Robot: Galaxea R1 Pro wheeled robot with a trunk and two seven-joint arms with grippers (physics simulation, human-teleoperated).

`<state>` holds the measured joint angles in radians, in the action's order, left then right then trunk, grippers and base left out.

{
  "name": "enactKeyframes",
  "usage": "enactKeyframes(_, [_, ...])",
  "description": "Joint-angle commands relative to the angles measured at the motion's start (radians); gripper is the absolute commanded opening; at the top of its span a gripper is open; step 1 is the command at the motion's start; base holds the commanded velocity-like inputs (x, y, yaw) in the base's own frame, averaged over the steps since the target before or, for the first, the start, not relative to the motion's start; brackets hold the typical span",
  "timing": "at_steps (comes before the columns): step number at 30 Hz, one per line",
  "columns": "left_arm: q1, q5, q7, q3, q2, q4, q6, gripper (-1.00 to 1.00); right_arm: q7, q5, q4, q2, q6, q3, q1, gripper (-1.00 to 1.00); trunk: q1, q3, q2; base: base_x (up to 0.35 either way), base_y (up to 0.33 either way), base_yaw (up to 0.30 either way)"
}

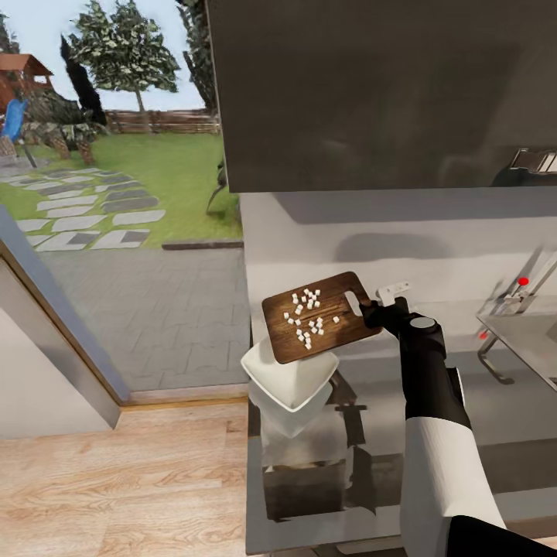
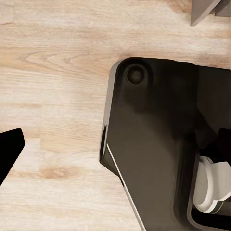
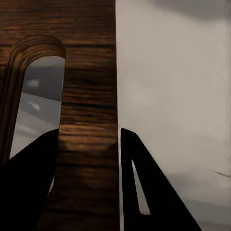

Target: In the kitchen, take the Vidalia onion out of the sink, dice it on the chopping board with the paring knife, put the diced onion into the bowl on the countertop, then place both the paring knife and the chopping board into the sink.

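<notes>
Dark brown wood is filling the space between the right gripper's fingers: they are closing narrowly on the handle end of the chopping board, just beside its slot. The board is hanging clear of the desk, tilting down and away from the fingers, with its far corner lying over the white bowl. The diced onion is resting as small white cubes across the middle of the board, well ahead of the fingertips; none can be seen in the bowl yet.

Judged procedure for this step:
- Increase the tilt gradually, so that the cubes slide toward the far corner and not off the long edges.
- Keep the far corner above the centre of the bowl; the bowl is sitting near the desk's edge, so stray cubes would likely drop to the wooden floor.
- Keep the grip firm, as the board's weight is acting well beyond the fingers.

The sink is standing behind the wrist, on the side away from the bowl. The left gripper's fingers cannot be judged as wide or narrow.
</notes>
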<state>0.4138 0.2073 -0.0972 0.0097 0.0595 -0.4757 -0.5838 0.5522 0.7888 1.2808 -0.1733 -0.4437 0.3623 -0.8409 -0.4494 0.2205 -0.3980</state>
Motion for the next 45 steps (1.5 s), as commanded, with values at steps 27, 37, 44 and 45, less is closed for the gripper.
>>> enactKeyframes(27, [0.0,0.011,-0.01,0.001,0.0,-0.001,0.001,1.0,0.009,-0.026,-0.087,-0.001,0.15,0.009,-0.001,-1.0,-0.001,0.002,-0.002,0.0,0.0,0.0])
enactKeyframes(37, [0.0,0.011,-0.01,0.001,0.0,0.0,0.001,1.0,0.009,-0.026,-0.088,-0.001,0.157,0.014,-0.001,-1.0,-0.001,0.002,-0.002,0.0,0.0,0.0])
enactKeyframes(44, [0.0,0.011,-0.01,0.001,0.0,0.0,0.001,1.0,0.009,-0.037,-0.087,-0.001,0.158,0.022,-0.001,-1.0,-0.001,0.002,-0.002,0.0,0.0,0.0])
enactKeyframes(45, [0.0,0.011,-0.01,0.001,0.0,0.0,0.001,1.0,0.009,-0.044,-0.087,-0.001,0.158,0.022,-0.001,-1.0,-0.001,0.002,-0.002,0.0,0.0,0.0])
